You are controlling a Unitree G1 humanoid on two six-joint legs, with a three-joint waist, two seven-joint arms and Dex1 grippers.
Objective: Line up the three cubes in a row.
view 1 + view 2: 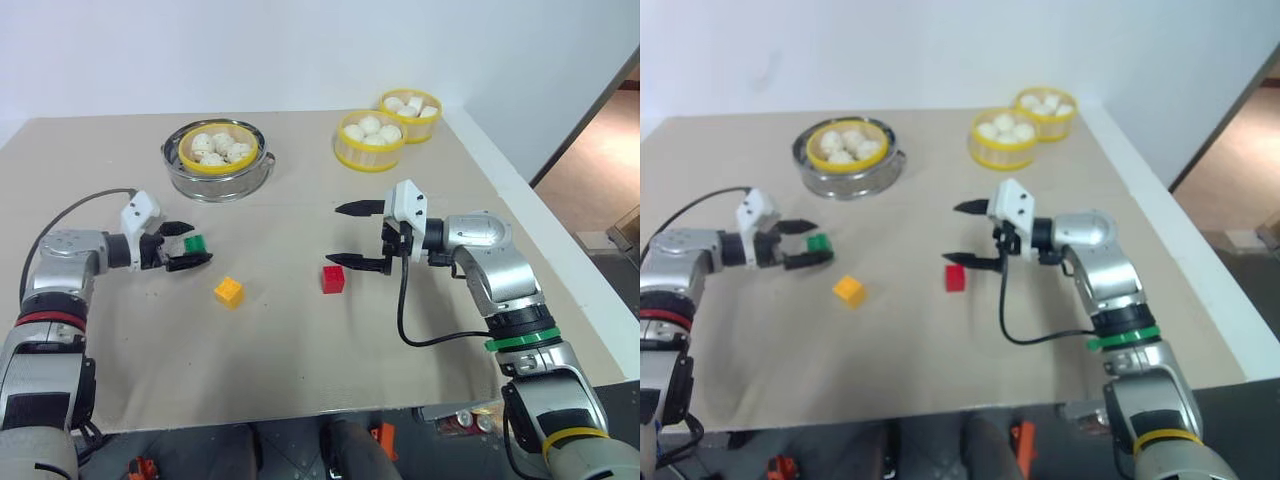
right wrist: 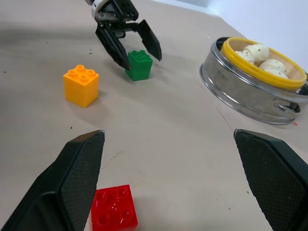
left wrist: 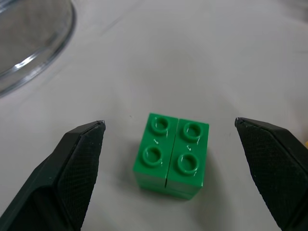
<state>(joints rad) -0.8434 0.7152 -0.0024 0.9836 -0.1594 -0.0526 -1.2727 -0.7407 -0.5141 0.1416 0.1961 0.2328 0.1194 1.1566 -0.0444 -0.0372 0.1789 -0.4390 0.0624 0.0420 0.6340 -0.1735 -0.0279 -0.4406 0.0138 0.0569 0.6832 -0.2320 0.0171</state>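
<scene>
the beige surface point(image 1: 300, 350) is seen carrying everything. on its far side a metal steamer pot point(image 1: 217, 178) with a yellow-rimmed basket of white buns point(image 1: 218, 146) is placed, and two more yellow-rimmed baskets point(image 1: 369, 141) of buns are set to the right of it, touching each other.

the right end effector point(image 1: 352, 236) is held level and pointed toward the robot's left, its two black fingers spread wide with nothing between them; the red cube point(image 1: 333, 279) is seen on the surface just beside the nearer fingertip, and no contact can be made out.

the left end effector point(image 1: 184, 246) is held low over the surface with its fingers spread wide on either side of the green cube point(image 3: 172, 155), which sits upright, studs up, between the tips with a gap on each side; nothing is gripped.

the yellow-orange cube point(image 1: 229, 291) is found between the green and red cubes, slightly nearer the robot, apart from both. a black cable point(image 1: 420, 330) is draped on the surface below the right arm.
</scene>
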